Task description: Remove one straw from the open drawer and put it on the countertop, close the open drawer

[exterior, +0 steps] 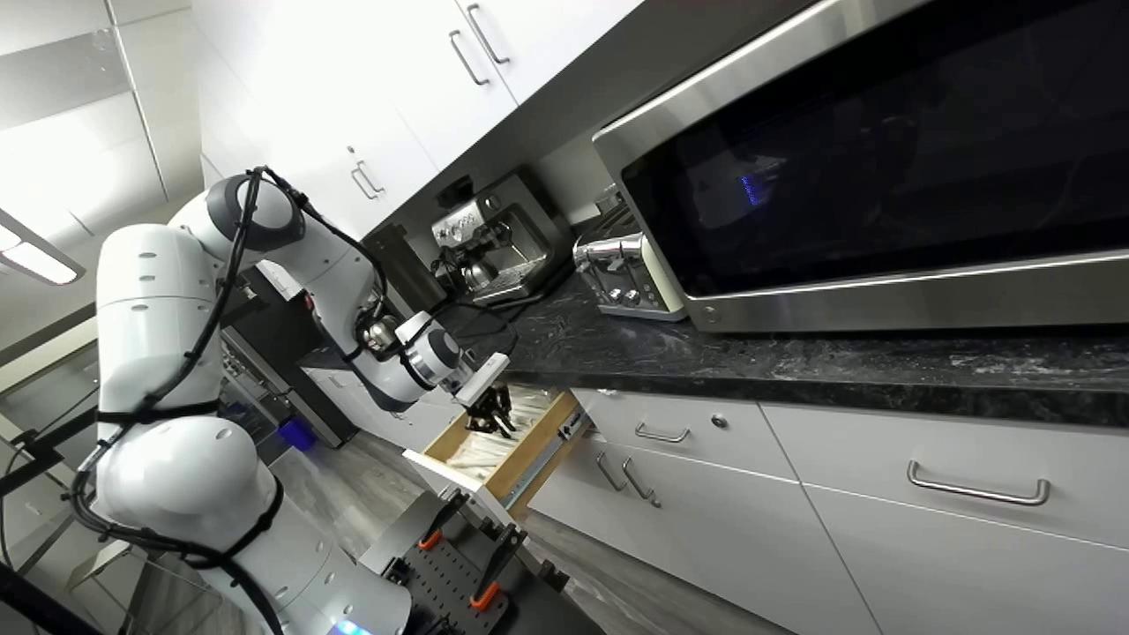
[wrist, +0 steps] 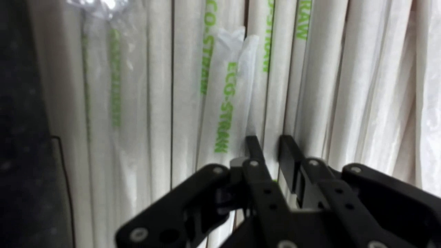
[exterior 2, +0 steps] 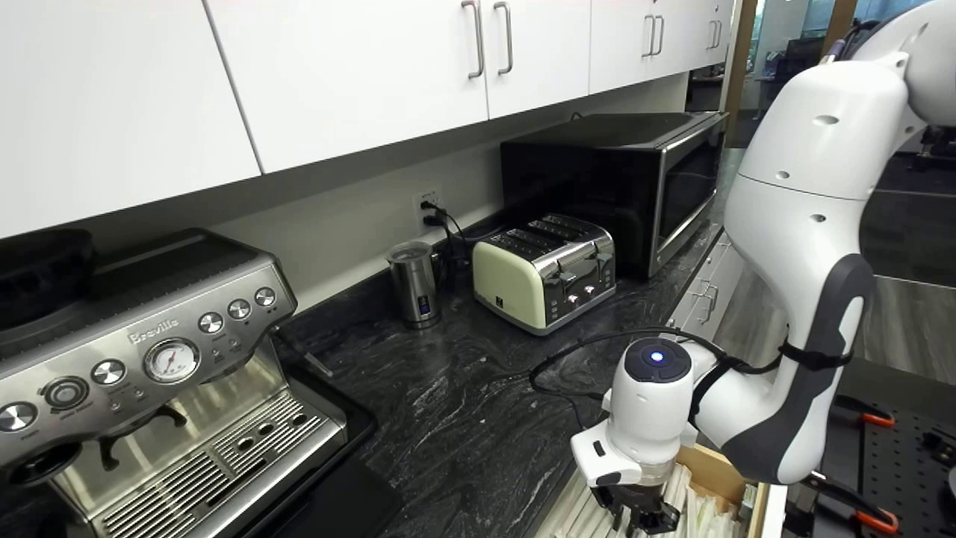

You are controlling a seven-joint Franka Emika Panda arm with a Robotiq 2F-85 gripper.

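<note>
The drawer (exterior: 534, 451) is pulled out beneath the countertop (exterior: 750, 366); its pale wood side also shows in an exterior view (exterior 2: 713, 474). It holds many white paper-wrapped straws (wrist: 317, 75), lying side by side, with green ECO-STRAW print on some. My gripper (exterior: 501, 428) points down into the drawer among the straws; it also shows in an exterior view (exterior 2: 644, 519). In the wrist view, my gripper (wrist: 270, 137) is open with a narrow gap, tips low at the straws. One straw (wrist: 274, 127) runs through the gap. Whether the pads touch it is unclear.
On the countertop stand a toaster (exterior 2: 523, 280), a steel frother jug (exterior 2: 414, 284), an espresso machine (exterior 2: 179, 359) and a microwave (exterior: 882, 176). The dark countertop edge (wrist: 24, 120) borders the straws. A black perforated plate with orange-tipped clamps (exterior: 454, 569) stands near the drawer front.
</note>
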